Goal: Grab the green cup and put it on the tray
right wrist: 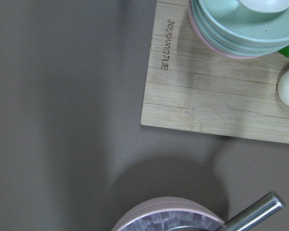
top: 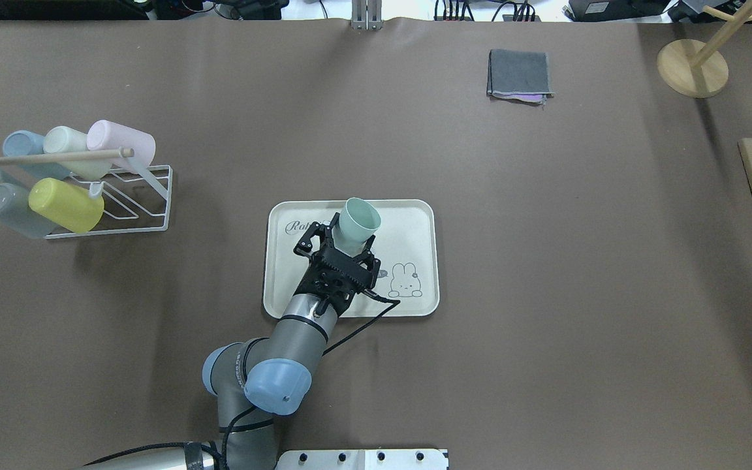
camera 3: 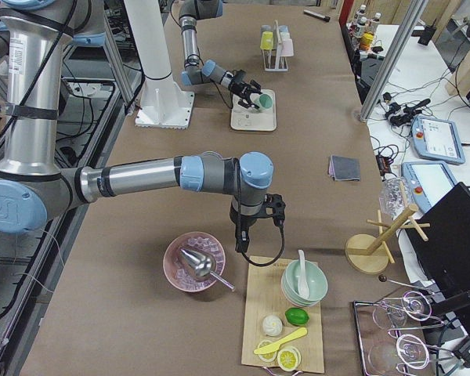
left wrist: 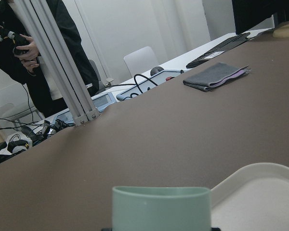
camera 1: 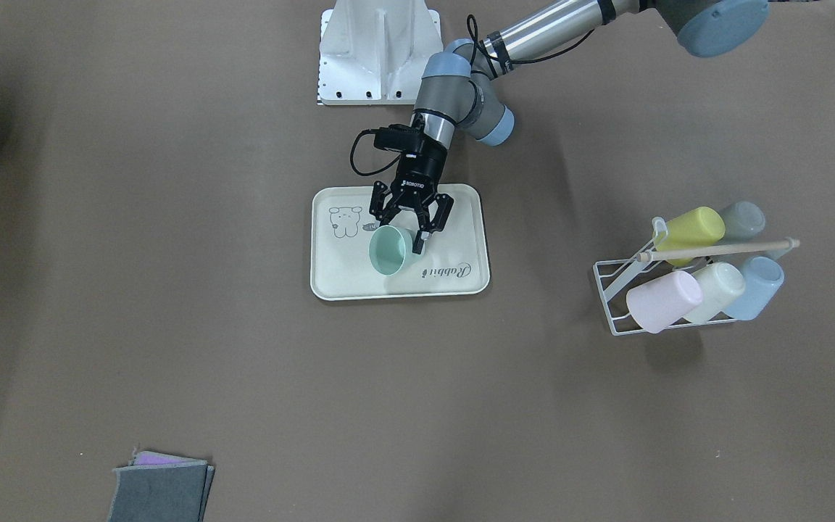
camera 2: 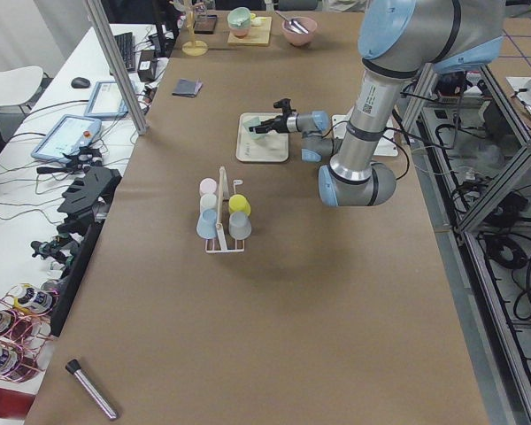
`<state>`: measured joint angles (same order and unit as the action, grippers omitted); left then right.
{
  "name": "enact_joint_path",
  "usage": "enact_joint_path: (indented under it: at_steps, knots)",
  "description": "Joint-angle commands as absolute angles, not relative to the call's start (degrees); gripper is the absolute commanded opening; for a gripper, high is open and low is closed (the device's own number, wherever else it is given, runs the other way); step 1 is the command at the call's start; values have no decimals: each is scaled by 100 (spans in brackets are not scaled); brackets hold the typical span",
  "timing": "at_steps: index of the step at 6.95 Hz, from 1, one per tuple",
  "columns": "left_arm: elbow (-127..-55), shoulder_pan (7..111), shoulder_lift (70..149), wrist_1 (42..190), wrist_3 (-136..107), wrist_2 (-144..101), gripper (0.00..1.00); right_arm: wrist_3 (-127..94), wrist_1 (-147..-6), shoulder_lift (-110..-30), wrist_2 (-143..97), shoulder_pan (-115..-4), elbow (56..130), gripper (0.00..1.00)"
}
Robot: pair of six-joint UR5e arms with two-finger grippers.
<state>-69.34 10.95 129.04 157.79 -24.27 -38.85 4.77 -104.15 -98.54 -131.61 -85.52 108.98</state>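
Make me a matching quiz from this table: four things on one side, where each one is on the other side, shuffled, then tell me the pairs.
Things:
1. green cup
2. tray
3. yellow-green cup
4. grey cloth

Places:
A. on the wire rack
B. flat on the table, under the left gripper
C. folded, alone near the table edge farthest from the robot
D. tilted between the left gripper's opening fingers

Pairs: 1-D, 2-B, 3-A, 4-C.

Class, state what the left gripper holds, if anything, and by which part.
The left gripper is letting go of the green cup, its fingers still by the cup's sides, near the rim.
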Motion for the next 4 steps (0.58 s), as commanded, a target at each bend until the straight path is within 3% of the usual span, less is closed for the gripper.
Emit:
enact_joint_path:
  at_steps: [1,4]
  knots:
    - [-6935,1090,12894,15785,-2435,-3885,75,492,-10415,-9853,-13149,-8552,10890,100]
    - [-6987,1090,12920,15794,-2417,-3885,76,466,-10397,-9861,-13149,-8552,10899,100]
